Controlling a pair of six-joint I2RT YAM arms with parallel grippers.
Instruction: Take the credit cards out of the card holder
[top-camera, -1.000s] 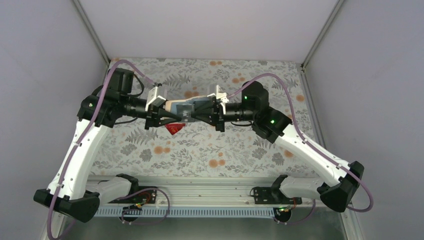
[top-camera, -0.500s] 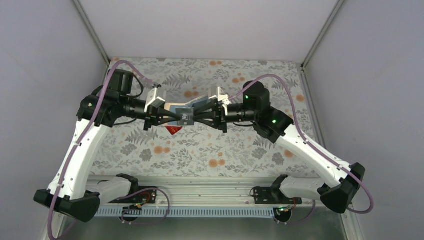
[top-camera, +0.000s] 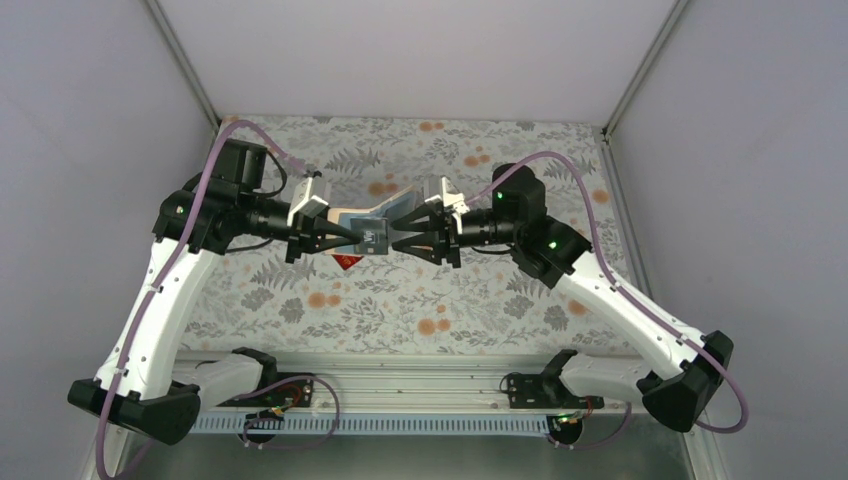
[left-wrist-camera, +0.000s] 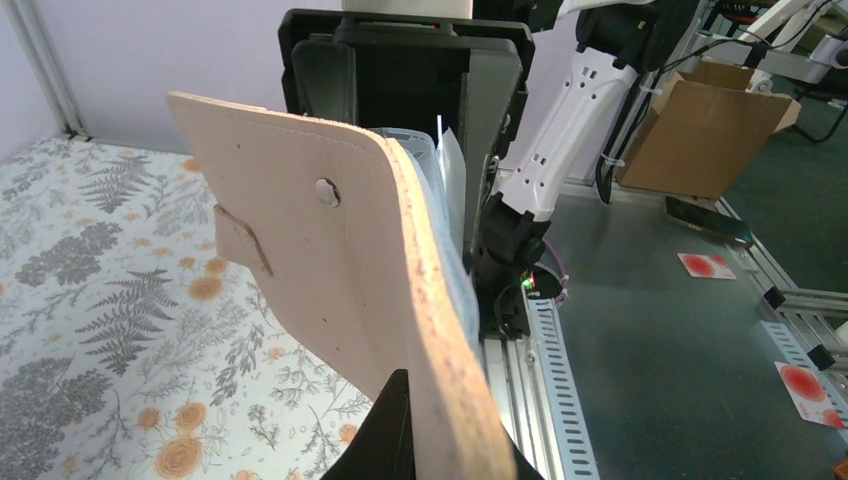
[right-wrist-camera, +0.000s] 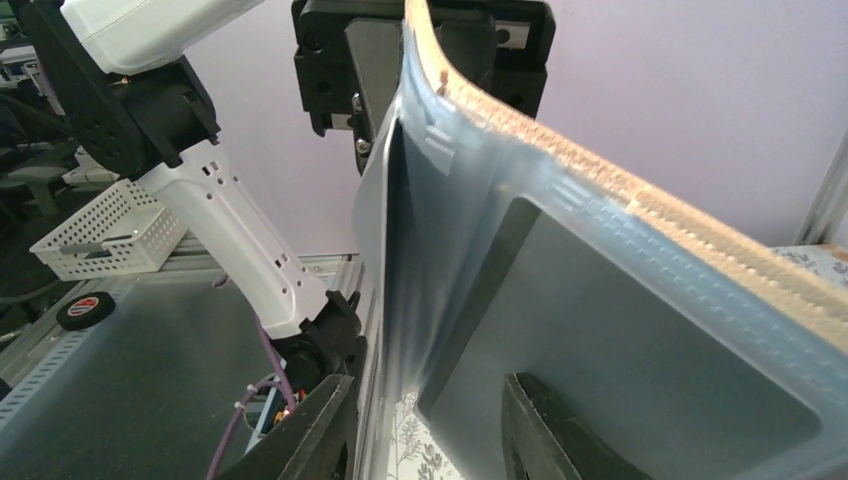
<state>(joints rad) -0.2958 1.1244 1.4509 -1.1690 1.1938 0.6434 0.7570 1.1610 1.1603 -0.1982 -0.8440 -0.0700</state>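
Note:
The card holder (top-camera: 375, 212) hangs in the air between both arms, tan outside and blue-grey inside, bent open. My left gripper (top-camera: 345, 236) is shut on its left panel; the left wrist view shows the tan outside (left-wrist-camera: 330, 260) clamped in the gripper (left-wrist-camera: 440, 440). A dark card with a white mark (top-camera: 373, 238) shows at the holder's near edge. My right gripper (top-camera: 398, 238) is open, and in the right wrist view the gripper (right-wrist-camera: 430, 430) straddles the edge of the blue-grey inside (right-wrist-camera: 620, 330). A red card (top-camera: 347, 262) lies on the table below.
The floral table cloth (top-camera: 420, 300) runs under both arms. A metal rail (top-camera: 400, 375) lines the near edge. Grey walls close in the left, right and back. Pale cards with red spots (left-wrist-camera: 700, 265) lie on the grey bench beyond the rail.
My right gripper's jaws have spread wider and the right arm has drawn back a little to the right. The holder has bent open more. The left gripper has closed on the holder.

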